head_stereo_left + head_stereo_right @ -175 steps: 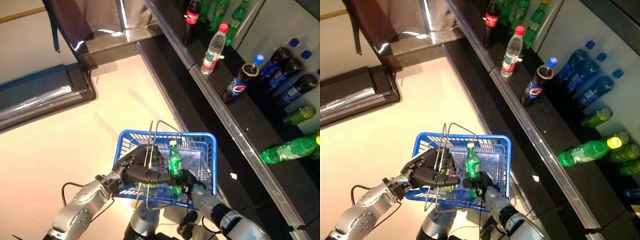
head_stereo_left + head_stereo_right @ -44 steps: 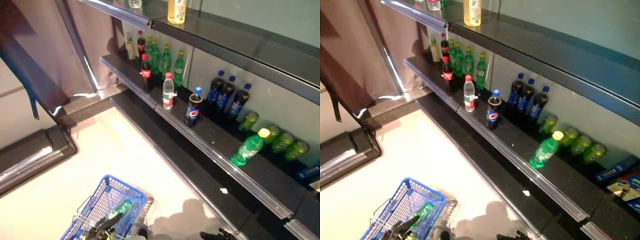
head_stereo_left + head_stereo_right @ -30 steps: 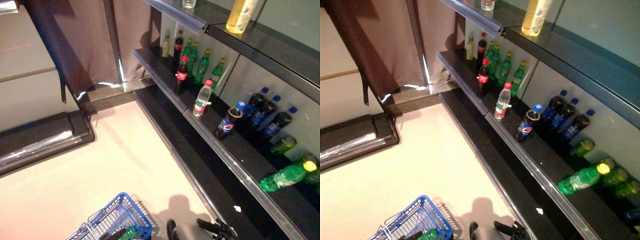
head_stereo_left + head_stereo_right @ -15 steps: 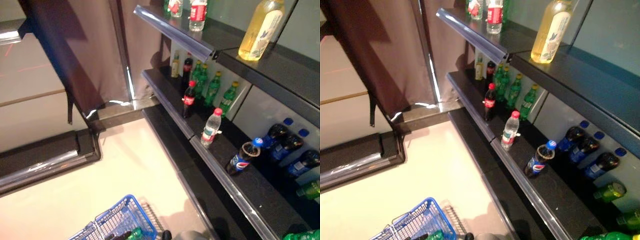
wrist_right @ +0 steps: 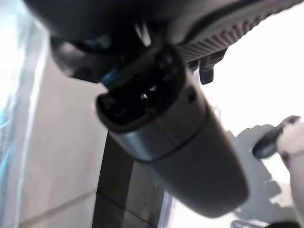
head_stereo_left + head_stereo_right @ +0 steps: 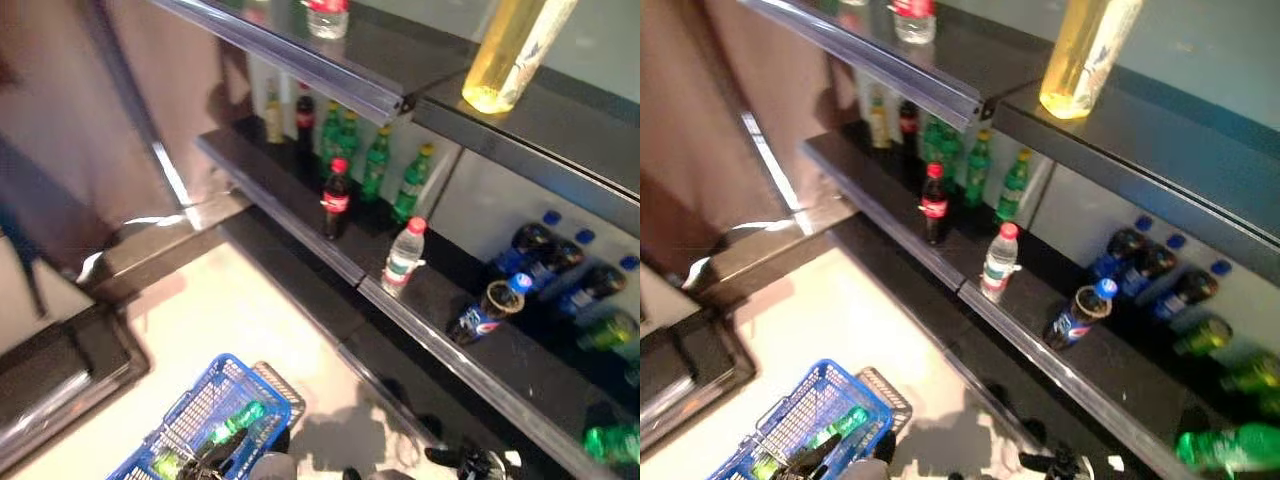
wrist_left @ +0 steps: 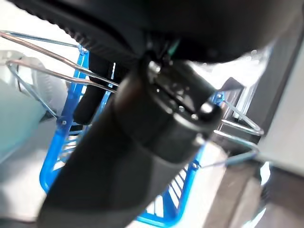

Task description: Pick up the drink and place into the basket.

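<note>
The left robot hand fills its wrist view, its fingers curled round the wire handles of the blue basket; in the eye views it shows as a dark shape at the basket's near rim, at the bottom edge. The right robot hand fills its own wrist view, with only its thumb plain and floor and a dark shelf base past it; whether its fingers are curled or straight cannot be told, and nothing shows in it. The drink, a green bottle, lies on its side inside the basket; a second green item lies nearer the basket's left end. The basket hangs over a pale floor; to the right runs a dark shelf with a cola bottle, a water bottle and a tilted blue-capped bottle along its front edge, green bottles behind; on the shelf above stands a yellow bottle.
</note>
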Robot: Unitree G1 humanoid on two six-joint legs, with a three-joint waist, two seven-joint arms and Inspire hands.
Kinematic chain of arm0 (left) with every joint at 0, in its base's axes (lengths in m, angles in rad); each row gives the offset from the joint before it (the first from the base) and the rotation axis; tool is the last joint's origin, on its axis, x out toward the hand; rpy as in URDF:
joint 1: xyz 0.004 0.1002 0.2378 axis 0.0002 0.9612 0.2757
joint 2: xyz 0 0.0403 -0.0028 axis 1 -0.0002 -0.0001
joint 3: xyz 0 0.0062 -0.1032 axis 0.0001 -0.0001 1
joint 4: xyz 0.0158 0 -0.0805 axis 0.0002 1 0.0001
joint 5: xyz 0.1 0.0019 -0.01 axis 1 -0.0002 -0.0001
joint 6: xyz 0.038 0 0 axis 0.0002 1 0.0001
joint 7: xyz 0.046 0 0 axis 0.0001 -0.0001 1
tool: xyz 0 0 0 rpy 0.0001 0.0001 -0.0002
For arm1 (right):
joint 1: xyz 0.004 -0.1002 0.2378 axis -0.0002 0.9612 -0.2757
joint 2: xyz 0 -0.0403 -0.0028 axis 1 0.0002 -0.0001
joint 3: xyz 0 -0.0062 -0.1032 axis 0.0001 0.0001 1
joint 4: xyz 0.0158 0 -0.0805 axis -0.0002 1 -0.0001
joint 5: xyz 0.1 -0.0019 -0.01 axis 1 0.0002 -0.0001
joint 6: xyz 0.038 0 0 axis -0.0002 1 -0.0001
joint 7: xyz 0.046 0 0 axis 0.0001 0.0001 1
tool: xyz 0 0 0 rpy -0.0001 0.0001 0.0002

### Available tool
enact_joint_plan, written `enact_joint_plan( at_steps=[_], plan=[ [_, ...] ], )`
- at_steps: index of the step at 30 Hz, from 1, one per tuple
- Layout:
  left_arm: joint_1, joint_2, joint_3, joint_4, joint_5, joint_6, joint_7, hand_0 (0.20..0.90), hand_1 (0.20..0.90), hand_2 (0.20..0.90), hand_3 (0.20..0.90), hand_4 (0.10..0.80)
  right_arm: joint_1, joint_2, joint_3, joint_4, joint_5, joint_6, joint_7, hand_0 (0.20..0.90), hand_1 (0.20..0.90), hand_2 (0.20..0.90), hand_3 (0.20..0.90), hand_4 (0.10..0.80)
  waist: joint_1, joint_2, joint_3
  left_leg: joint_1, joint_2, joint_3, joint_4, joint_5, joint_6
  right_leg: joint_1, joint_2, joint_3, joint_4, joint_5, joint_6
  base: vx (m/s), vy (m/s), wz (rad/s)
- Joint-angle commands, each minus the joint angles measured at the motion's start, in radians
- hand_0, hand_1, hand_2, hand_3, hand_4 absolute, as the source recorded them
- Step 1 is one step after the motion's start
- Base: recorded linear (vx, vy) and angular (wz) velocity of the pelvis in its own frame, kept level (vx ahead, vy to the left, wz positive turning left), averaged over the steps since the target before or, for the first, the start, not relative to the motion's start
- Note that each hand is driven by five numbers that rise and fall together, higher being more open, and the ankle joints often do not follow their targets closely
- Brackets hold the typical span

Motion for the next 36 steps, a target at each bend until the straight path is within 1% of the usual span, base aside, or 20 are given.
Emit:
enact_joint_plan(
  at_steps=[1, 2, 3, 4, 6, 7, 8, 10, 12, 15, 16, 18, 20, 21, 23, 24, 26, 29, 30, 36],
  plan=[
    [-0.036, -0.017, 0.021, -0.100, 0.019, -0.093, -0.050, 0.300, 0.300, 0.300, 0.200, 0.100, 0.026, -0.016, 0.001, -0.034, -0.013, -0.028, 0.013, 0.900, 0.900, 0.900, 0.900, 0.800, 0.012, 0.026, -0.014, -0.010, 0.006, 0.014, 0.075, -0.098, 0.023, -0.083, -0.100, -0.084, -0.104, 0.235, 0.084, 0.020, 0.172, -0.38],
    [-0.026, -0.007, 0.033, -0.098, 0.008, -0.097, -0.054, 0.300, 0.300, 0.300, 0.200, 0.100, 0.021, -0.014, 0.004, -0.043, -0.018, -0.023, 0.018, 0.900, 0.900, 0.900, 0.900, 0.800, 0.025, 0.029, -0.014, 0.005, 0.008, 0.046, 0.065, -0.103, 0.021, -0.091, -0.125, -0.172, -0.112, 0.242, 0.093, -0.022, 0.123, -0.75],
    [-0.019, 0.001, 0.044, -0.096, 0.022, -0.097, -0.061, 0.300, 0.300, 0.300, 0.200, 0.100, 0.013, -0.011, 0.007, -0.049, -0.025, -0.021, 0.024, 0.900, 0.900, 0.900, 0.900, 0.800, 0.039, 0.031, -0.015, 0.014, 0.011, 0.079, 0.058, -0.105, 0.020, -0.097, -0.141, -0.240, -0.111, 0.247, 0.100, -0.049, 0.111, -1.16],
    [-0.014, 0.008, 0.058, -0.093, 0.028, -0.096, -0.064, 0.300, 0.300, 0.300, 0.200, 0.100, 0.000, -0.007, 0.017, -0.057, -0.057, -0.024, 0.023, 0.900, 0.900, 0.900, 0.900, 0.800, 0.051, 0.034, -0.017, 0.018, 0.015, 0.118, 0.054, -0.110, 0.023, -0.102, -0.149, -0.284, -0.097, 0.241, 0.103, -0.061, 0.098, -1.38],
    [-0.008, 0.026, 0.069, -0.088, 0.023, -0.094, -0.074, 0.300, 0.300, 0.300, 0.200, 0.100, -0.018, -0.006, 0.052, -0.085, -0.096, -0.015, 0.021, 0.900, 0.900, 0.900, 0.900, 0.800, 0.072, 0.039, -0.026, 0.010, 0.017, 0.168, 0.067, -0.120, 0.033, -0.107, -0.154, -0.331, -0.061, 0.218, 0.098, -0.070, 0.066, -1.25],
    [-0.008, 0.026, 0.069, -0.088, 0.023, -0.094, -0.074, 0.300, 0.300, 0.300, 0.200, 0.100, -0.018, -0.006, 0.052, -0.086, -0.096, -0.015, 0.021, 0.900, 0.900, 0.900, 0.900, 0.800, 0.073, 0.039, -0.026, 0.010, 0.017, 0.169, 0.068, -0.121, 0.033, -0.108, -0.155, -0.331, -0.060, 0.217, 0.098, -0.079, -0.009, -1.06],
    [-0.006, 0.036, 0.076, -0.088, 0.005, -0.092, -0.072, 0.300, 0.300, 0.300, 0.200, 0.100, -0.023, 0.000, 0.082, -0.107, -0.106, -0.010, 0.025, 0.900, 0.900, 0.900, 0.900, 0.800, 0.089, 0.035, -0.035, -0.001, 0.015, 0.198, 0.082, -0.128, 0.041, -0.094, -0.165, -0.358, -0.054, 0.215, 0.099, -0.059, -0.057, -0.74],
    [-0.009, 0.035, 0.078, -0.101, 0.012, -0.094, -0.060, 0.300, 0.300, 0.300, 0.200, 0.100, -0.025, 0.007, 0.111, -0.145, -0.127, -0.014, 0.024, 0.900, 0.900, 0.900, 0.900, 0.800, 0.107, 0.025, -0.045, -0.009, 0.014, 0.216, 0.085, -0.129, 0.043, -0.053, -0.176, -0.371, -0.102, 0.212, 0.099, -0.079, -0.176, -0.77],
    [-0.012, 0.029, 0.071, -0.123, 0.016, -0.092, -0.039, 0.300, 0.300, 0.300, 0.200, 0.100, -0.024, 0.003, 0.135, -0.194, -0.151, -0.020, 0.022, 0.900, 0.900, 0.900, 0.900, 0.800, 0.111, 0.015, -0.046, -0.013, 0.012, 0.214, 0.092, -0.130, 0.036, -0.031, -0.176, -0.366, -0.164, 0.226, 0.097, -0.041, -0.183, -0.78],
    [-0.003, 0.014, 0.055, -0.189, 0.007, -0.088, -0.003, 0.300, 0.300, 0.300, 0.200, 0.100, -0.020, -0.037, 0.213, -0.408, -0.232, 0.031, 0.051, 0.900, 0.900, 0.900, 0.900, 0.800, 0.110, 0.000, -0.037, -0.022, 0.022, 0.193, 0.108, -0.128, 0.013, -0.024, -0.149, -0.343, -0.205, 0.238, 0.079, -0.068, -0.210, -0.43],
    [0.010, 0.008, 0.057, -0.211, 0.008, -0.088, 0.002, 0.300, 0.300, 0.300, 0.200, 0.100, -0.014, -0.055, 0.236, -0.516, -0.247, 0.083, 0.067, 0.900, 0.900, 0.900, 0.900, 0.800, 0.109, -0.006, -0.032, -0.024, 0.021, 0.176, 0.118, -0.131, 0.010, -0.025, -0.137, -0.331, -0.208, 0.236, 0.068, -0.054, -0.144, -0.24],
    [0.027, 0.003, 0.054, -0.223, 0.002, -0.092, 0.004, 0.300, 0.300, 0.300, 0.200, 0.100, -0.002, -0.086, 0.264, -0.612, -0.276, 0.094, 0.110, 0.900, 0.900, 0.900, 0.900, 0.800, 0.110, -0.012, -0.025, -0.031, 0.018, 0.147, 0.139, -0.137, 0.006, -0.026, -0.123, -0.318, -0.208, 0.235, 0.056, -0.050, -0.124, -0.11],
    [0.060, 0.001, 0.059, -0.231, -0.024, -0.095, 0.001, 0.300, 0.300, 0.300, 0.200, 0.100, 0.014, -0.167, 0.292, -0.774, -0.251, 0.127, 0.172, 0.900, 0.900, 0.900, 0.900, 0.800, 0.124, -0.027, -0.012, -0.052, 0.009, 0.065, 0.171, -0.139, -0.002, -0.027, -0.104, -0.292, -0.204, 0.234, 0.043, -0.082, -0.112, -0.06],
    [0.070, 0.001, 0.065, -0.230, -0.036, -0.095, -0.008, 0.300, 0.300, 0.300, 0.200, 0.100, 0.020, -0.190, 0.292, -0.804, -0.255, 0.109, 0.190, 0.900, 0.900, 0.900, 0.900, 0.800, 0.127, -0.029, -0.008, -0.051, 0.008, 0.041, 0.166, -0.135, -0.003, -0.028, -0.097, -0.285, -0.200, 0.232, 0.040, -0.077, -0.048, -0.12],
    [0.086, -0.005, 0.078, -0.227, -0.022, -0.086, -0.015, 0.300, 0.300, 0.300, 0.200, 0.100, 0.035, -0.237, 0.286, -0.913, -0.264, 0.083, 0.224, 0.900, 0.900, 0.900, 0.900, 0.800, 0.121, -0.026, -0.012, -0.026, 0.032, 0.050, 0.100, -0.108, -0.008, -0.023, -0.093, -0.303, -0.202, 0.222, 0.040, -0.037, 0.015, -0.12],
    [0.090, -0.002, 0.078, -0.222, -0.004, -0.072, -0.007, 0.300, 0.300, 0.300, 0.200, 0.100, 0.052, -0.263, 0.268, -0.993, -0.245, 0.082, 0.243, 0.900, 0.900, 0.900, 0.900, 0.800, 0.112, -0.025, -0.019, -0.011, 0.046, 0.065, 0.069, -0.092, -0.015, -0.020, -0.093, -0.316, -0.199, 0.220, 0.043, -0.006, 0.040, -0.04],
    [0.100, 0.014, 0.085, -0.218, 0.010, -0.058, 0.000, 0.300, 0.300, 0.300, 0.200, 0.100, 0.072, -0.331, 0.210, -1.154, -0.194, 0.049, 0.286, 0.900, 0.900, 0.900, 0.900, 0.800, 0.095, -0.028, -0.029, 0.002, 0.052, 0.079, 0.065, -0.094, -0.020, -0.023, -0.104, -0.324, -0.193, 0.222, 0.055, 0.002, 0.052, 0.03],
    [0.101, 0.027, 0.102, -0.214, 0.018, -0.048, -0.005, 0.300, 0.300, 0.300, 0.200, 0.100, 0.080, -0.375, 0.151, -1.277, -0.165, 0.034, 0.306, 0.900, 0.900, 0.900, 0.900, 0.800, 0.081, -0.027, -0.034, 0.019, 0.059, 0.095, 0.061, -0.102, -0.024, -0.023, -0.116, -0.327, -0.189, 0.220, 0.064, 0.013, 0.056, 0.00],
    [0.105, 0.035, 0.120, -0.208, 0.025, -0.044, -0.006, 0.300, 0.300, 0.300, 0.200, 0.100, 0.085, -0.406, 0.091, -1.367, -0.140, 0.015, 0.330, 0.900, 0.900, 0.900, 0.900, 0.800, 0.068, -0.024, -0.041, 0.027, 0.061, 0.107, 0.063, -0.111, -0.024, -0.024, -0.124, -0.324, -0.184, 0.217, 0.071, 0.015, 0.081, -0.05],
    [0.120, 0.045, 0.168, -0.188, 0.050, -0.041, -0.023, 0.300, 0.300, 0.300, 0.200, 0.100, 0.068, -0.449, -0.062, -1.525, -0.038, -0.068, 0.299, 0.900, 0.900, 0.900, 0.900, 0.800, 0.048, -0.015, -0.061, 0.059, 0.070, 0.137, 0.057, -0.131, -0.023, -0.009, -0.140, -0.320, -0.191, 0.211, 0.084, 0.032, 0.052, -0.15]
  ],
)
